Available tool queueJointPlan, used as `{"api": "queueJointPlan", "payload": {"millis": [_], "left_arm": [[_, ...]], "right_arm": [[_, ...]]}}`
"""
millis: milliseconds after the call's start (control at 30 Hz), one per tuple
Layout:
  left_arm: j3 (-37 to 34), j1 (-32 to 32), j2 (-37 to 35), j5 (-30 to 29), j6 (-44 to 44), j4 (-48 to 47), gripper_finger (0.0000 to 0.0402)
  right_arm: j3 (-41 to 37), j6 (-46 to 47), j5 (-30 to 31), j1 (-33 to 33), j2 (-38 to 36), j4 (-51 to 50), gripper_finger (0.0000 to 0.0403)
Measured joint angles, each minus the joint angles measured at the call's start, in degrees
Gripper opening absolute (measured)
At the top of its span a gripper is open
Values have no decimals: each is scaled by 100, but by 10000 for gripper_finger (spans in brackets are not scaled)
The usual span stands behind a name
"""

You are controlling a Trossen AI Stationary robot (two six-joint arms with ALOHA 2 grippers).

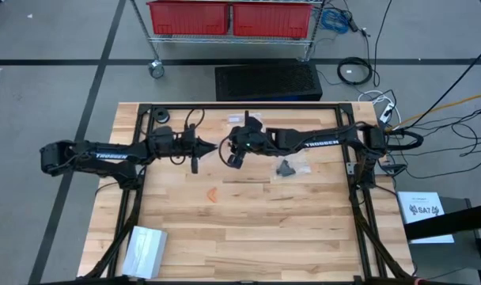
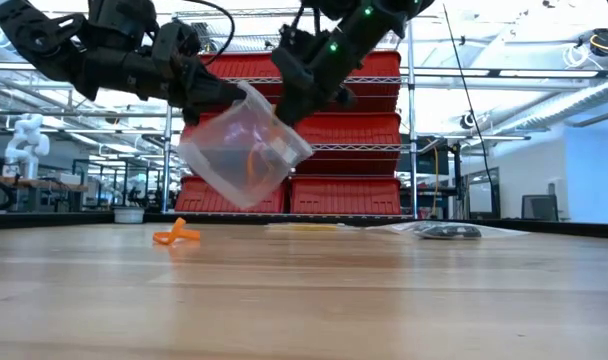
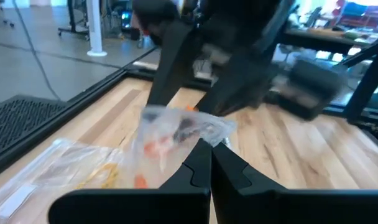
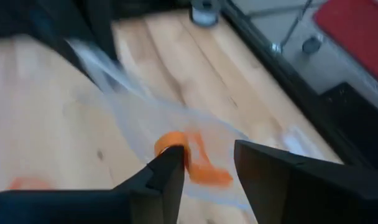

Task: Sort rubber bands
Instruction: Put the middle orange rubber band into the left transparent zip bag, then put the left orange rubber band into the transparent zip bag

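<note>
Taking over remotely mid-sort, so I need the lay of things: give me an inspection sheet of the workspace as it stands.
Surface: wooden table, bare in the middle.
Job's things: orange rubber bands inside a clear bag held in the air; more orange bands on the table; black bands on a bag; yellowish bands in another bag.
Clutter: flat pale packet at the front left corner.
Grippers: left tool shut on the clear bag; right tool open at the bag's mouth.
Cables: loose on the floor at the right.
Surroundings: red bins on a rack.
</note>
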Motion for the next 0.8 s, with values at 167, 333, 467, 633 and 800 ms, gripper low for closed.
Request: {"api": "queueJointPlan", "payload": {"millis": [167, 333, 467, 633, 800], "left_arm": [[0, -135, 0, 12, 1, 167, 0], [67, -199, 50, 5, 4, 136, 0], [161, -211, 261, 7, 4, 169, 0], [308, -214, 652, 37, 6, 184, 0], [479, -301, 910, 53, 49, 231, 0]], "right_arm": [[1, 314, -170, -112, 0, -720, 140], [24, 497, -328, -163, -81, -1141, 147], [337, 461, -306, -164, -99, -1693, 151], [782, 189, -300, -172, -101, -2169, 151], [1144, 38, -302, -170, -101, -2665, 151]]}}
